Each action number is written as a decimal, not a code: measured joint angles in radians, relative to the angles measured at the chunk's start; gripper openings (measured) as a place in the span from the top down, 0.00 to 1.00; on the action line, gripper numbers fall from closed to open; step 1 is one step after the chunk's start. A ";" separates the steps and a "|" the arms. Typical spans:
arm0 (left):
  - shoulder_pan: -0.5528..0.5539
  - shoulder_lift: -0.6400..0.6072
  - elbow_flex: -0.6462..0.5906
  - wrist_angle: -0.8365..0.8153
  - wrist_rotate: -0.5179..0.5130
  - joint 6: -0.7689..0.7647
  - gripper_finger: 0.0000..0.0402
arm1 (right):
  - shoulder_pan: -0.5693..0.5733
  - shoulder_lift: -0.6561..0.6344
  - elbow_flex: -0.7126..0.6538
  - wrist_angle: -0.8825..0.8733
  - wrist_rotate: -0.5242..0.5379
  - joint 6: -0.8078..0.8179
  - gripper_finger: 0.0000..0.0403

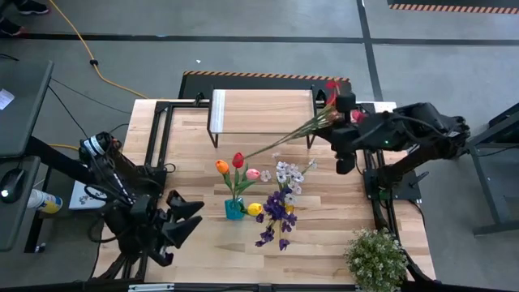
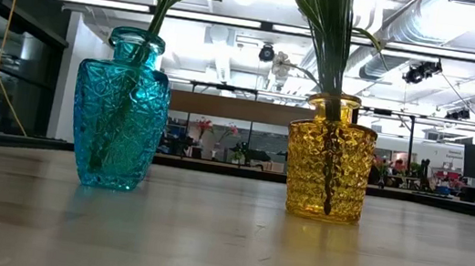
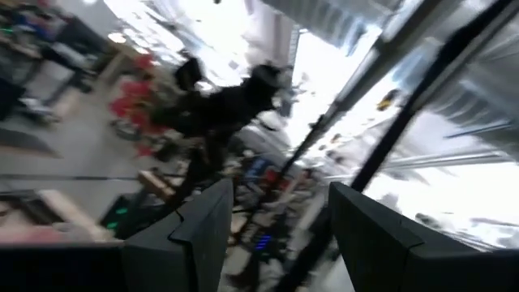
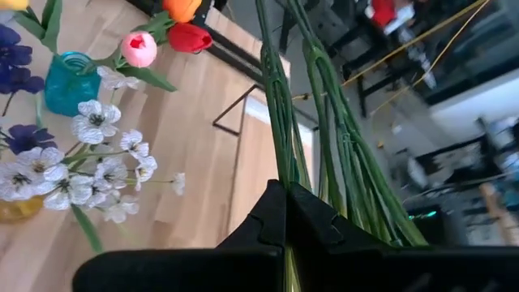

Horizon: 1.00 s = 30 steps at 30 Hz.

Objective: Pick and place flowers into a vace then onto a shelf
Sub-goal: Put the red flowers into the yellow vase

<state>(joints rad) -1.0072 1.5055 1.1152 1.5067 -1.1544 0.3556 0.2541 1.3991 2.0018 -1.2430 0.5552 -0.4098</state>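
Presently, right gripper [image 4: 285, 212] clenched on red spray [image 1: 328, 104] stems beside the shelf [image 1: 261, 111]; left gripper [image 1: 185, 219] released, well apart.

Bright, even overhead lighting; ceiling light strips [image 2: 234, 20] glare white in the low view. The left wrist view is smeared by motion blur. Shadows on the bench [image 1: 195, 154] stay soft.

Your right gripper [image 1: 344, 130] sits just right of the shelf [image 1: 261, 111], stems [image 4: 324, 146] trailing from it over the desk [image 1: 195, 243]. Two vases [image 1: 234, 209] stand nearer you, left of it.
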 joint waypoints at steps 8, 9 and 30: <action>0.000 0.000 0.157 -0.135 -0.259 0.094 0.41 | 0.106 0.008 0.000 0.036 0.116 -0.164 1.00; 0.000 0.000 0.174 -0.161 -0.277 0.094 0.41 | 0.119 0.009 0.000 0.042 0.125 -0.191 1.00; 0.000 0.001 0.305 -0.365 -0.350 0.025 0.41 | 0.204 0.160 -0.001 0.453 0.228 -0.869 1.00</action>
<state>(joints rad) -1.0077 1.5063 1.4204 1.1416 -1.5046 0.3802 0.4576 1.5592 2.0010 -0.7901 0.7837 -1.2788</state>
